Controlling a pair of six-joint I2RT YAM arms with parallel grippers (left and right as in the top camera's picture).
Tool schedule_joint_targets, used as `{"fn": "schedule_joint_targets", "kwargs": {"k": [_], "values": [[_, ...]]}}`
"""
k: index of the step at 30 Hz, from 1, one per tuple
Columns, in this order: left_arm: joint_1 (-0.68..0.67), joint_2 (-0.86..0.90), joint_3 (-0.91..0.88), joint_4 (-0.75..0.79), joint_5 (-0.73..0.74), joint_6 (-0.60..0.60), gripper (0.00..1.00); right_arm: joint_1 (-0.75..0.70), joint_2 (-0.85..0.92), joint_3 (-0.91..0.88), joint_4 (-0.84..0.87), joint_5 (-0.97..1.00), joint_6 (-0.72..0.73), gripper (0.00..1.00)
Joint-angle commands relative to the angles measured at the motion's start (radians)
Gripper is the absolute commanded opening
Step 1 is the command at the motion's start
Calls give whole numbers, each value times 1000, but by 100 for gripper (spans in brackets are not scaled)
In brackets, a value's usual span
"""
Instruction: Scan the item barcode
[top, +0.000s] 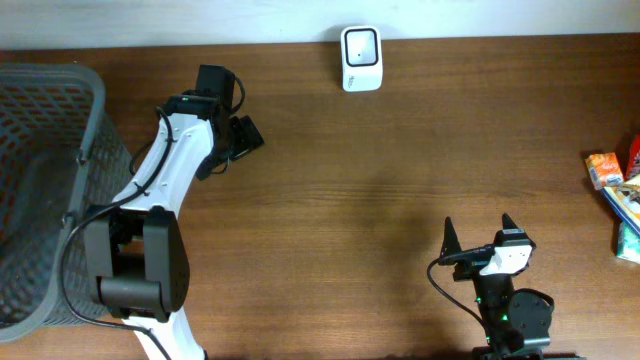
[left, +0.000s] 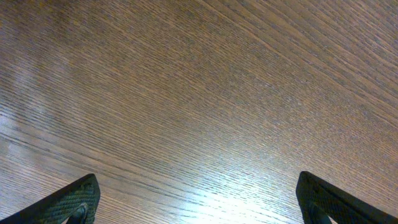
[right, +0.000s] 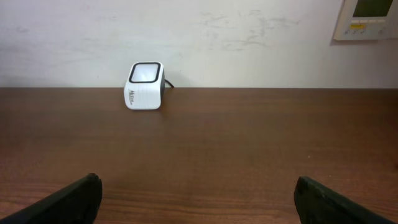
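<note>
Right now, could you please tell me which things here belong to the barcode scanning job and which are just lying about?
For the job: small white box-shaped barcode scanner; colourful packets, far right.
Lying about: grey mesh basket; beige wall panel.

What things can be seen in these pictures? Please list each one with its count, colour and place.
scanner: one, white with a dark window, far edge of the table, near the middle
basket: one, grey mesh, left end of the table
packets: at least three, orange, red and blue-green, right edge of the table, partly cut off by the frame
table: one, dark brown wood, under everything
wall: one, white, behind the table
panel: one, pale, on the wall, upper right in the right wrist view
left arm: one, white and black, beside the basket
right arm: one, black with a white part, near edge on the right
left gripper: one, black, open, empty, over bare wood
right gripper: one, black, open, empty, facing the scanner
</note>
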Motion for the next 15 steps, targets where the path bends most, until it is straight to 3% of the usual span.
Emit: {"fn": "schedule_joint_targets", "kwargs": {"k": [1,10,14,15], "values": [[1,5,-4,2,-3,16,99,9,-7,-8,-3,13,4,98],[1,-5,-4,-1,-18,27,99,9,-7,-8,-3,13,4,98],[-4,-185,-18,-114,-50,105,99,9,-7,-8,-3,13,4,98],[-15,-237,-27,-114,-55,179,99,9,-7,-8,-3,13,4,98]]}}
